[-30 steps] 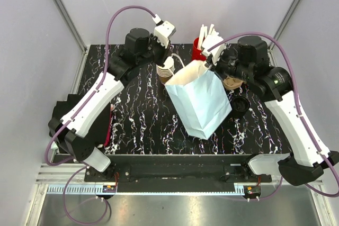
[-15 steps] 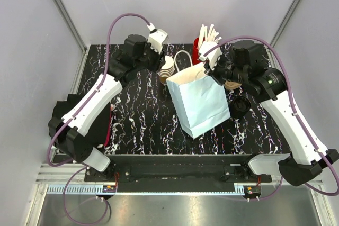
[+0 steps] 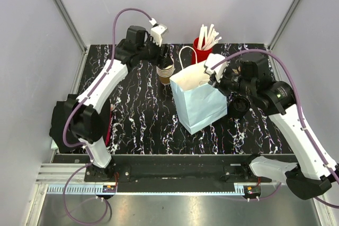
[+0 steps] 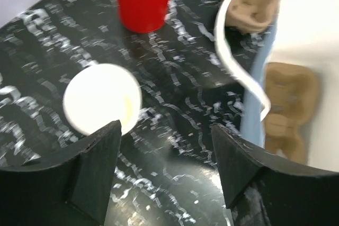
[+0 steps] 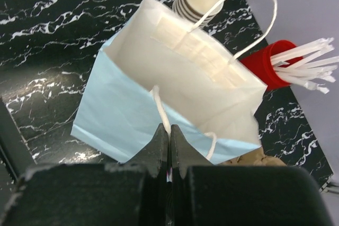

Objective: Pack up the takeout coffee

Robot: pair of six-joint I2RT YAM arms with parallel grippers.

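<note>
A light-blue paper bag stands open on the marbled table. A red cup of white sticks sits at its 12 o'clock, stacked brown cups at 10 o'clock.

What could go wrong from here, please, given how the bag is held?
1. The right claw pinches only the thin string handle of the blue paper bag, so the bag may slip or tip.
2. The open left claw hangs over the stack of cups; closing could lift several nested cups.
3. The red cup of sticks stands close behind the bag and might get knocked.
</note>
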